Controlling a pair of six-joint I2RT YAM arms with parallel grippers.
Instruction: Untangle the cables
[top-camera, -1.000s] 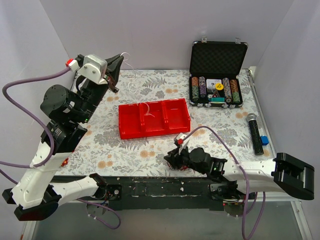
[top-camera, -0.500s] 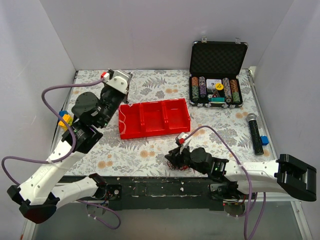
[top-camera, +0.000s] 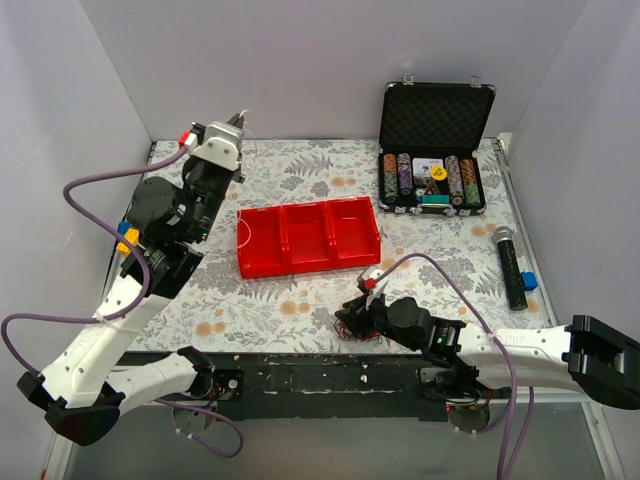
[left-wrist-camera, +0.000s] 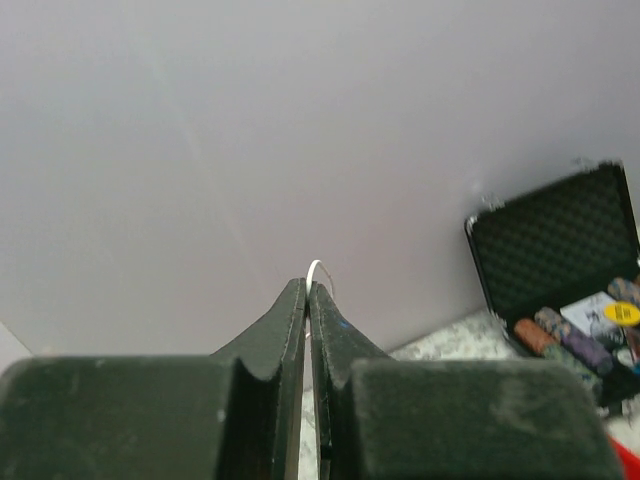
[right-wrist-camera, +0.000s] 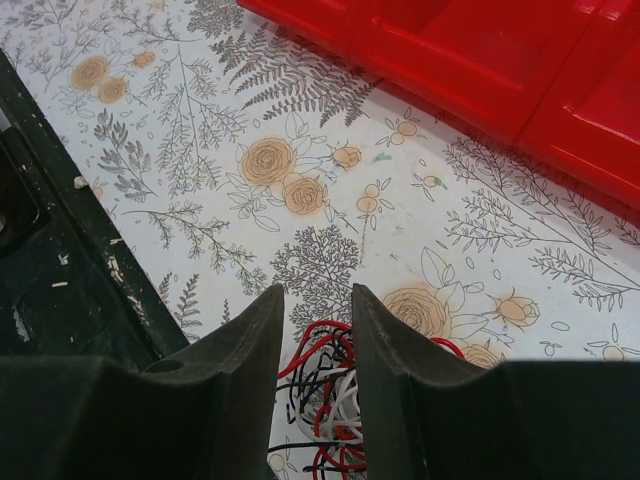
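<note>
Left gripper (left-wrist-camera: 308, 290), high near the back wall (left-wrist-camera: 300, 120), pinched shut on one white wire (left-wrist-camera: 315, 268); right gripper (right-wrist-camera: 315, 300) half-open astride the red-black-white tangle (right-wrist-camera: 322, 395) at the near edge of the table (top-camera: 300, 290). Risk: the wire may slip from the tips, or its pull may drag the unclamped tangle

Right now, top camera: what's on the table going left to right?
Red tray → chip case → microphone → blue block. Left out: the cable pile under the right tool, which sits in front of the tray's right end.
</note>
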